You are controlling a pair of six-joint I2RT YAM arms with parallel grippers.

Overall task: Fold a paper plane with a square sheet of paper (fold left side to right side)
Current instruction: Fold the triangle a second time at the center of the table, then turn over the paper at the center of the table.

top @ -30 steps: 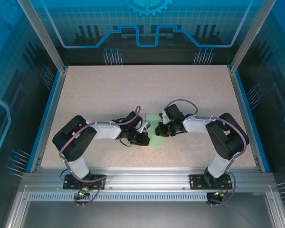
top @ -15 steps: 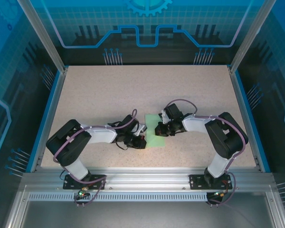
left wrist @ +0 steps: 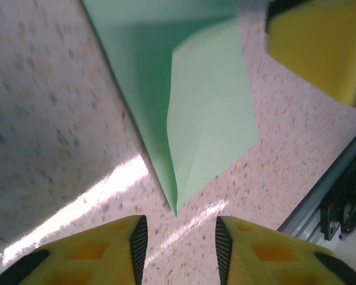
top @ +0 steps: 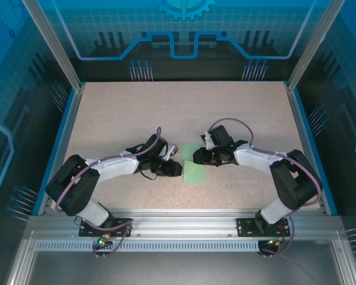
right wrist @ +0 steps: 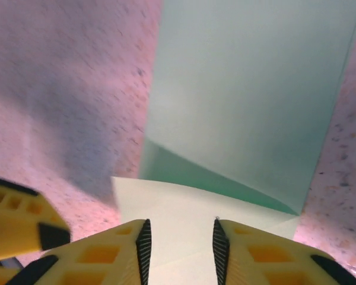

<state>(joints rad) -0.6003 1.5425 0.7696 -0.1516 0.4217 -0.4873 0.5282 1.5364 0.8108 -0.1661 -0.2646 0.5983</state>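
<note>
Paper (top: 194,172) lying on desk (top: 124,113) between both tools, folded over with one layer lapped on top, plane shape not yet formed; left tool (left wrist: 181,228) open beside its corner, right tool (right wrist: 179,231) open over it.

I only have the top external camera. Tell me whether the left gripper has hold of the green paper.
Observer: No. The left wrist view shows the left gripper open, with a corner of the green paper pointing at the gap between its fingers.
Operator: Report the right gripper.
Observer: The right gripper is open too, its fingers above a paler folded-over flap.
Operator: Describe that fold.
Observer: Its edge runs roughly straight across the sheet.
</note>
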